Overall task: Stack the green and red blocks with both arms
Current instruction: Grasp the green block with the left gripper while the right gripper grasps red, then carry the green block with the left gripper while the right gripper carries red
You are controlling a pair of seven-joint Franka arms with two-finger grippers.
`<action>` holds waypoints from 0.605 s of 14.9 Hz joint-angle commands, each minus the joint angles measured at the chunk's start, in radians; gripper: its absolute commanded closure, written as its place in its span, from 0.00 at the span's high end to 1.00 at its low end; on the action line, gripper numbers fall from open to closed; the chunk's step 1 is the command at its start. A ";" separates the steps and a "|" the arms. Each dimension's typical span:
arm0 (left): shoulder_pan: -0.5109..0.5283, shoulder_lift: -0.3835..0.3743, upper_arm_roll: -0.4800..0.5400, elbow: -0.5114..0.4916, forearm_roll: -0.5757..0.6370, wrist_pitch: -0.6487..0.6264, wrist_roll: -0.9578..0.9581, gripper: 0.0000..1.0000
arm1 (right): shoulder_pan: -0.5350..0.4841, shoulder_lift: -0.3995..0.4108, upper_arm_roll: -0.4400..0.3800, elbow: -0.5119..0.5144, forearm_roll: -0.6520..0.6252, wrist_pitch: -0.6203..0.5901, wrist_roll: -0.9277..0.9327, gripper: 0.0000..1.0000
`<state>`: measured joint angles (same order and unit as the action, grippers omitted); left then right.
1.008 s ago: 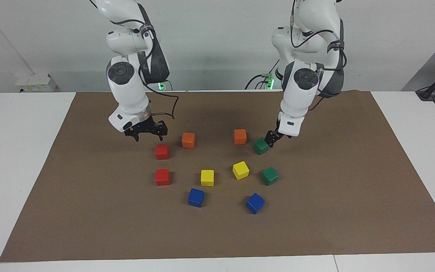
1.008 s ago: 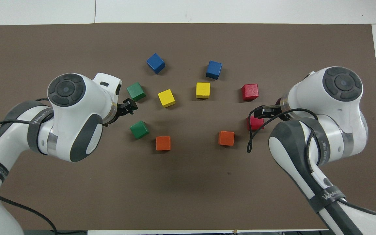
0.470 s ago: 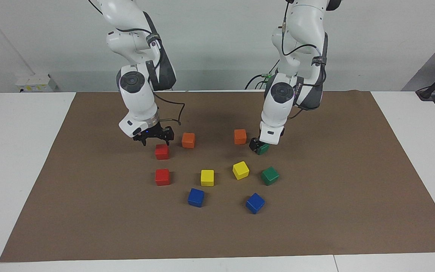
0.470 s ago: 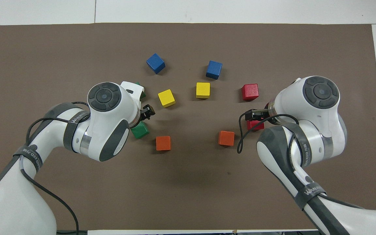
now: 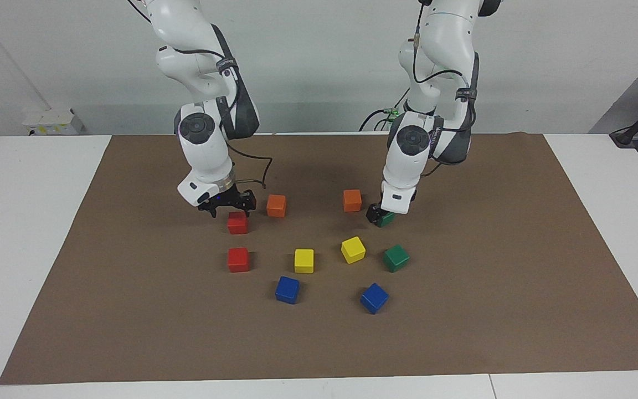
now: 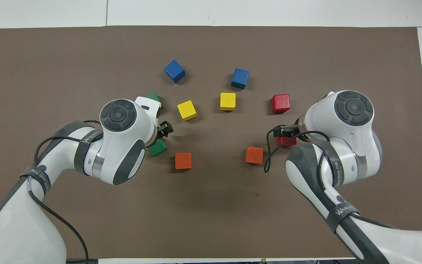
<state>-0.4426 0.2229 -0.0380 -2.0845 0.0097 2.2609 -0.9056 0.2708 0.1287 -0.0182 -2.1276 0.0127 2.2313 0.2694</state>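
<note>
Two red blocks lie toward the right arm's end, one (image 5: 237, 223) nearer the robots than the other (image 5: 238, 259). My right gripper (image 5: 228, 207) hangs open just above the nearer red block (image 6: 287, 141), which it half covers in the overhead view. Two green blocks lie toward the left arm's end. My left gripper (image 5: 378, 215) is low against the nearer green block (image 5: 388, 220), open, with part of the cube showing beside it. The farther green block (image 5: 396, 258) stands free; in the overhead view the left arm hides most of it (image 6: 154, 97).
Two orange cubes (image 5: 276, 205) (image 5: 352, 200) sit between the grippers. Two yellow cubes (image 5: 304, 260) (image 5: 353, 249) and two blue cubes (image 5: 287, 290) (image 5: 374, 298) lie farther out. All rest on a brown mat (image 5: 490, 288) over the white table.
Both arms swung inward and came down. The left gripper moved onto the nearer green block; the right gripper shifted over the nearer red block. No block has moved.
</note>
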 commanded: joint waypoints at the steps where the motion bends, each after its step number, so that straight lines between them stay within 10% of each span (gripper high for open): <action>1: -0.035 -0.017 0.013 -0.055 -0.005 0.064 -0.036 1.00 | -0.002 0.000 0.006 -0.038 0.009 0.060 0.021 1.00; 6: -0.035 -0.017 0.013 -0.066 -0.005 0.060 -0.035 1.00 | -0.002 0.026 0.009 -0.046 0.010 0.080 0.021 1.00; 9: -0.036 -0.022 0.013 -0.068 -0.004 0.042 -0.013 0.15 | -0.001 0.031 0.009 -0.081 0.010 0.138 0.021 1.00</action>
<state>-0.4640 0.2228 -0.0371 -2.1250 0.0097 2.3005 -0.9272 0.2712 0.1603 -0.0178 -2.1727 0.0133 2.3165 0.2694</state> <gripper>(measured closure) 0.189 0.000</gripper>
